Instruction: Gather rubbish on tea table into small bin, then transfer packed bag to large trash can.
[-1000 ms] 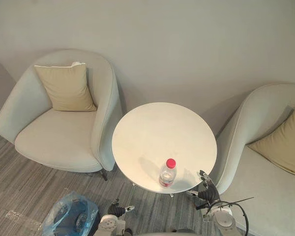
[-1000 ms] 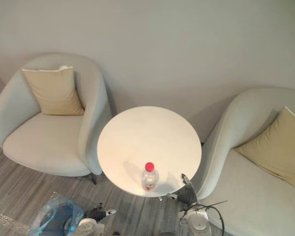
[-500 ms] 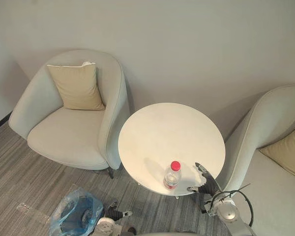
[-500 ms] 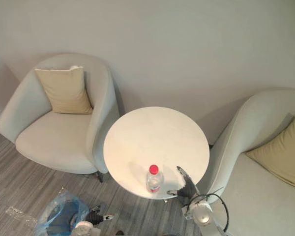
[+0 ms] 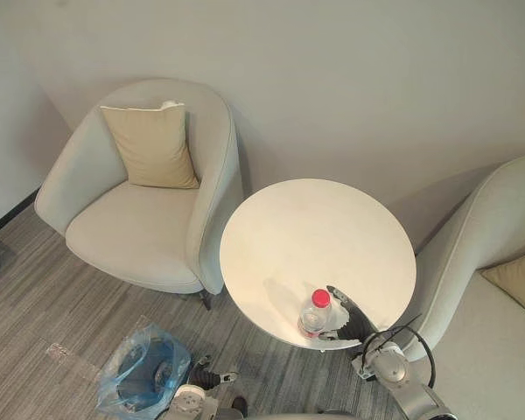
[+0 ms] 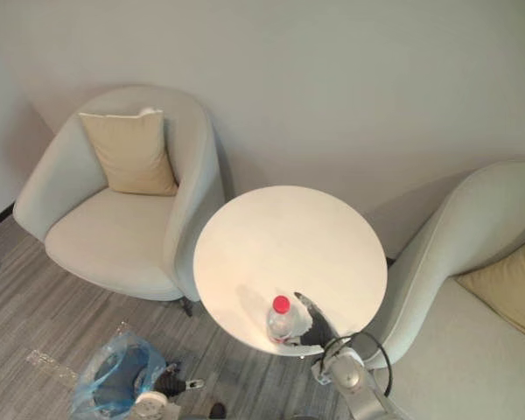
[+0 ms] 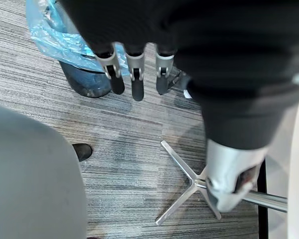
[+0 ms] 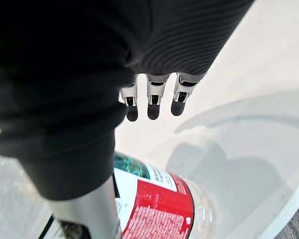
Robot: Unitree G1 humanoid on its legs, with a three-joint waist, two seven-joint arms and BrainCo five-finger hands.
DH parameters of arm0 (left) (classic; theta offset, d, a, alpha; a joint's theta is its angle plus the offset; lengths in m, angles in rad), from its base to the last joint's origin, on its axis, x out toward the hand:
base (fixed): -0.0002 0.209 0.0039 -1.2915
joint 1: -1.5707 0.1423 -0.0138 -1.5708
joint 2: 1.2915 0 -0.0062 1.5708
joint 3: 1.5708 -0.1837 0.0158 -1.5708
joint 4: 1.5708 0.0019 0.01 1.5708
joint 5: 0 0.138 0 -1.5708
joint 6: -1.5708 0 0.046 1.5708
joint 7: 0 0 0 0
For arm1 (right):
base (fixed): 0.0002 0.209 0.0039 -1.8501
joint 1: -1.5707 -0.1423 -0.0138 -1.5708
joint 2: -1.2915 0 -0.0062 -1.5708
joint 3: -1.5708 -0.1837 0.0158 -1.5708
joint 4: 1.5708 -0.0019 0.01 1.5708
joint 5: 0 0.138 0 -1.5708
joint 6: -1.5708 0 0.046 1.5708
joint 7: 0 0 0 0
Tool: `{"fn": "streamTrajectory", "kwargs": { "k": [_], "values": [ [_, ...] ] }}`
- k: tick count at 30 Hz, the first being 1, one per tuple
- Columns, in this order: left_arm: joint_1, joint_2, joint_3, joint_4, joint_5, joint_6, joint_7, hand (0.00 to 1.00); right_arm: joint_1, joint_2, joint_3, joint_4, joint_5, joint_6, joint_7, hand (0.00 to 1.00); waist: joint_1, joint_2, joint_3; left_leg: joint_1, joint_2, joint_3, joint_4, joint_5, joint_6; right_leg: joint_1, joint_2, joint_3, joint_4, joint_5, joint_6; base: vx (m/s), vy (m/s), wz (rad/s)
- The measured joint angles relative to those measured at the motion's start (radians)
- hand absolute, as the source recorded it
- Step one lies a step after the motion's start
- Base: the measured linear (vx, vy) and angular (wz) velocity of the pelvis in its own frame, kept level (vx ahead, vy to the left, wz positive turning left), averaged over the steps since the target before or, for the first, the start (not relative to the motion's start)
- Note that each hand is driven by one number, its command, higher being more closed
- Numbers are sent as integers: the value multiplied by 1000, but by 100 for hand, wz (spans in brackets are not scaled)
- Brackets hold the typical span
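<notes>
My right hand [image 5: 350,318], fingers straight, is at the table [image 5: 315,223] edge just beside the bottle [image 5: 314,312]; my left hand [image 5: 208,377] hangs open near the bin [image 5: 143,379].

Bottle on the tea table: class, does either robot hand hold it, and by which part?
Nothing is held. The right hand is open beside the bottle, fingers straight, not curled round it; the left hand is open too.
</notes>
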Motion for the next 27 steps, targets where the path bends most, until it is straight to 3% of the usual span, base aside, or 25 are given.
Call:
{"fn": "streamTrajectory", "kwargs": {
  "k": [11,12,27],
  "values": [
    [-1,2,-10,0,3,-12,15,0,-23,56,62,2,-1,0,-13,0,7,-3,2,-5,-1,-7,-1,0,0,2,0,-6,-4,0,0,-3,-2,2],
    [-1,2,-10,-1,3,-13,15,0,-24,61,62,2,-1,0,-13,100,7,-3,2,-5,-1,-8,-1,0,0,2,0,-7,-5,0,0,-2,-4,5],
    [-16,1,-9,-9,10,-13,18,0,-89,119,44,2,3,5,-84,100,19,-15,28,-29,-10,-57,-21,10,4,16,0,-39,-39,11,-6,17,-3,10]
  ]
}}
